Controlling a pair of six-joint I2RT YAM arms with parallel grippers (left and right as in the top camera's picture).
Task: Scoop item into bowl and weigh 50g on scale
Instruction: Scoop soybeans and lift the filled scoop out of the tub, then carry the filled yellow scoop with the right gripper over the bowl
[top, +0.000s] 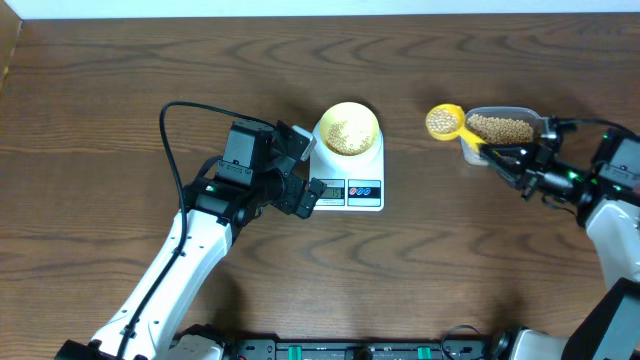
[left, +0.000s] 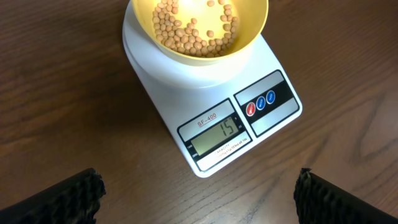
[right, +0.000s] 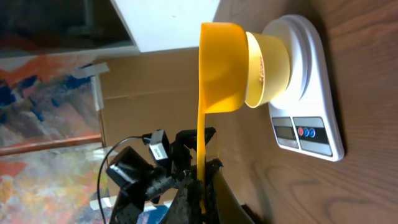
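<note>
The white scale (top: 350, 180) stands mid-table with the pale yellow bowl (top: 348, 130) on its platform; the bowl holds a layer of tan beans (left: 193, 28). The scale's display (left: 217, 134) reads 15. My left gripper (left: 199, 196) is open and empty, just left of the scale. My right gripper (top: 497, 155) is shut on the handle of a bright yellow scoop (top: 444, 122) filled with beans, held right of the scale. The scoop (right: 221, 68) also shows in the right wrist view, in front of the bowl (right: 267, 59).
A clear plastic tub (top: 500, 126) filled with beans sits at the right, by the right gripper. The left arm's black cable (top: 175, 140) loops over the table left of the scale.
</note>
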